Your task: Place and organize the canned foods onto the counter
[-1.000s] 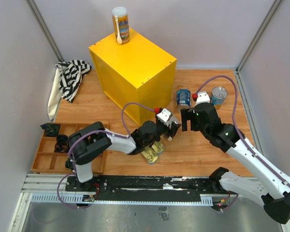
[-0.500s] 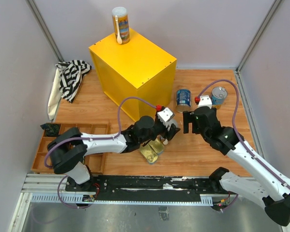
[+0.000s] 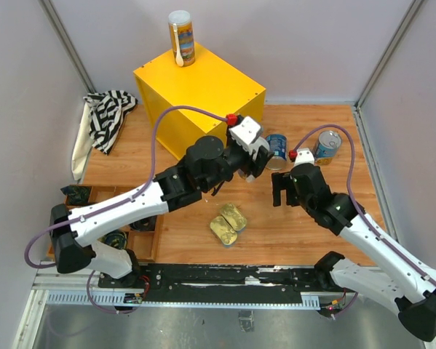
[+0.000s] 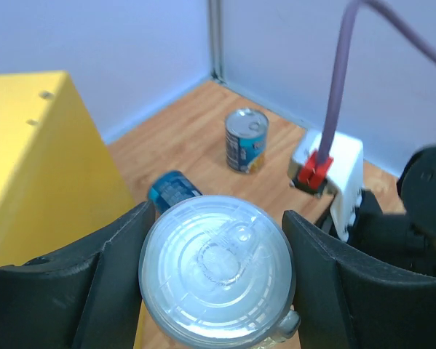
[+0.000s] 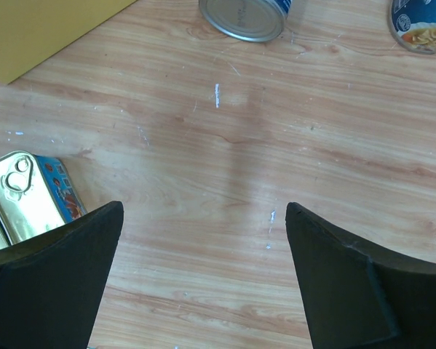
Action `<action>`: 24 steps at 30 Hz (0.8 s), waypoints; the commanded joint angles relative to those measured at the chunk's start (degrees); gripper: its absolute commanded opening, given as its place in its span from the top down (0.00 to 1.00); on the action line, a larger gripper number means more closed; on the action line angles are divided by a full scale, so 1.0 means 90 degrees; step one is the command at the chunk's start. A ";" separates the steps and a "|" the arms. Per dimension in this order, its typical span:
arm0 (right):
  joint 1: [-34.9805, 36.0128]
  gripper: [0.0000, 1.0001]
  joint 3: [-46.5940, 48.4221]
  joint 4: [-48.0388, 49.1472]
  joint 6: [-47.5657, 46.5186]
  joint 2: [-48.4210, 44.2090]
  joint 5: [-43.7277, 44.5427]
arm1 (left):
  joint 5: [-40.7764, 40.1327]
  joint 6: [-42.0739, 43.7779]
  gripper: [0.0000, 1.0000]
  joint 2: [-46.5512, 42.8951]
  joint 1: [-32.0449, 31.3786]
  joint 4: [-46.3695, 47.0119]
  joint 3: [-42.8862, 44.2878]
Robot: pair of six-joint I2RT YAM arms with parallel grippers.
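Carrying the second tall can to the counter looks like the step in hand. Your left hand is clamped on a white-lidded can, fingers pressed to either side of it, holding it up just beside the near right corner of the yellow counter. By my judgement, the next move calls for more height to pass the edge, then setting the can upright near the tall can standing on the far corner. Your right hand hangs wide apart and empty, touching nothing. The blue-labelled cans and gold tins wait below.
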 commanded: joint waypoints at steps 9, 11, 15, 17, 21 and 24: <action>-0.0079 0.06 -0.0396 -0.0327 -0.0117 -0.1031 -0.0091 | -0.1673 0.0270 1.00 -0.0557 -0.0250 -0.1021 0.2132; -0.0081 0.07 -0.0377 -0.0430 -0.0078 -0.1055 -0.0140 | -0.1855 0.0326 1.00 -0.0627 -0.0259 -0.0984 0.2250; -0.0082 0.07 -0.0248 -0.0562 -0.0050 -0.1168 -0.0236 | -0.2322 0.0536 1.00 -0.0852 -0.0260 -0.0615 0.2341; -0.0085 0.07 -0.0148 -0.0567 -0.0092 -0.1201 -0.0202 | -0.2609 0.0872 1.00 -0.0876 -0.0267 -0.0306 0.2379; -0.0084 0.07 0.0008 -0.0511 -0.0093 -0.1123 -0.0183 | -0.3260 0.1692 1.00 -0.0664 -0.0268 0.0163 0.2761; -0.0084 0.06 0.0102 -0.0427 -0.0060 -0.1077 -0.0213 | -0.3715 0.2253 1.00 -0.0430 -0.0247 0.0596 0.2993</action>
